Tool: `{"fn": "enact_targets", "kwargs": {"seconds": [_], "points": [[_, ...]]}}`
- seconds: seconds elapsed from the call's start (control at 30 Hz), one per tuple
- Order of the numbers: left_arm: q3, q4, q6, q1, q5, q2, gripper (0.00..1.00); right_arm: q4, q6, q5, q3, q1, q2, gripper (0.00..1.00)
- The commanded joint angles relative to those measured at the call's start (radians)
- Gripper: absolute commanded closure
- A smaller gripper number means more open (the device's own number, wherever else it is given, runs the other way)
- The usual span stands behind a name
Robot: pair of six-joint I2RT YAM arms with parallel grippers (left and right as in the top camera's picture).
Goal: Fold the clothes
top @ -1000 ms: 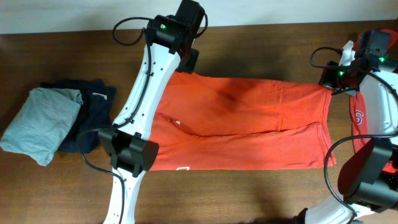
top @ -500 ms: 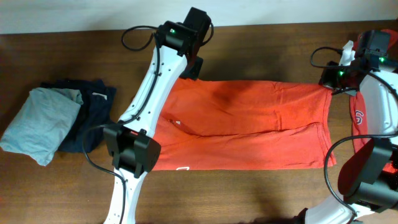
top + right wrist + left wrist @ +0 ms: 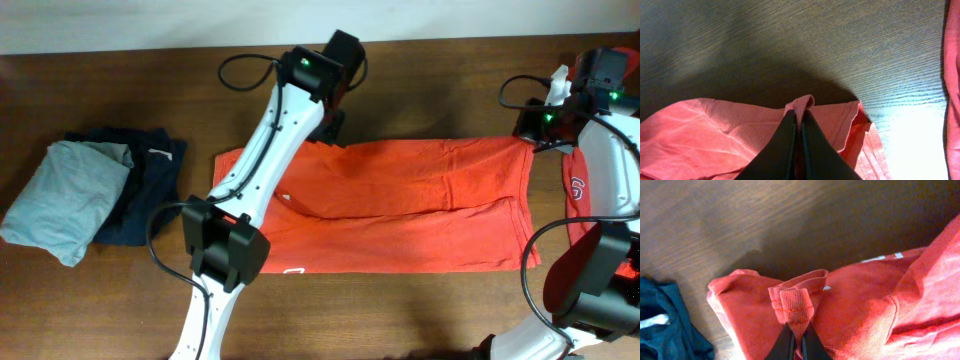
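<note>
The orange-red T-shirt [image 3: 400, 205] was stretched out across the middle of the table [image 3: 420, 310] with its far edge held up in the air, its long side running from end to end, with a shallow crease along its length. Up at the table's far side, two bites of cloth were being held.

The left gripper [image 3: 797, 339] was closed tight on a rolled bunch of the shirt's far edge. Its jaws were pressed together with a thick fold of fabric poking out above them. That fold was raised well off the table, so the cloth draped away on either side.

The right gripper [image 3: 799, 131] was clamped just as hard toward the table's right end. A small loop of hem was pinched between its fingers, and the shirt's corner fanned out beside it.

At the table's left end sat the folded pile, a light-grey garment [image 3: 65, 195] lying partly on top of a dark navy garment [image 3: 155, 175], well apart from the shirt. At the table's right end a second orange-red shirt [image 3: 578, 190] with white print showed just beside the spread one.
</note>
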Motion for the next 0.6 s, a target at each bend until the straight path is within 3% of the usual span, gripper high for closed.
{"fn": "enact_targets", "kwargs": {"seconds": [0.0, 0.27, 0.37, 0.57], "points": [[-0.04, 0.01, -0.022, 0.003, -0.036, -0.053, 0.99, 0.008, -0.008, -0.013, -0.002, -0.003, -0.026, 0.96], [-0.087, -0.04, -0.003, 0.004, -0.053, -0.054, 0.99, 0.012, -0.008, -0.014, -0.002, -0.003, -0.026, 0.96], [-0.137, -0.074, -0.046, 0.021, -0.061, -0.054, 0.99, 0.018, -0.008, -0.014, -0.002, -0.003, -0.026, 0.96], [-0.203, -0.072, -0.049, 0.068, 0.0, -0.058, 0.99, 0.027, -0.008, -0.014, -0.002, -0.003, -0.026, 0.96]]}}
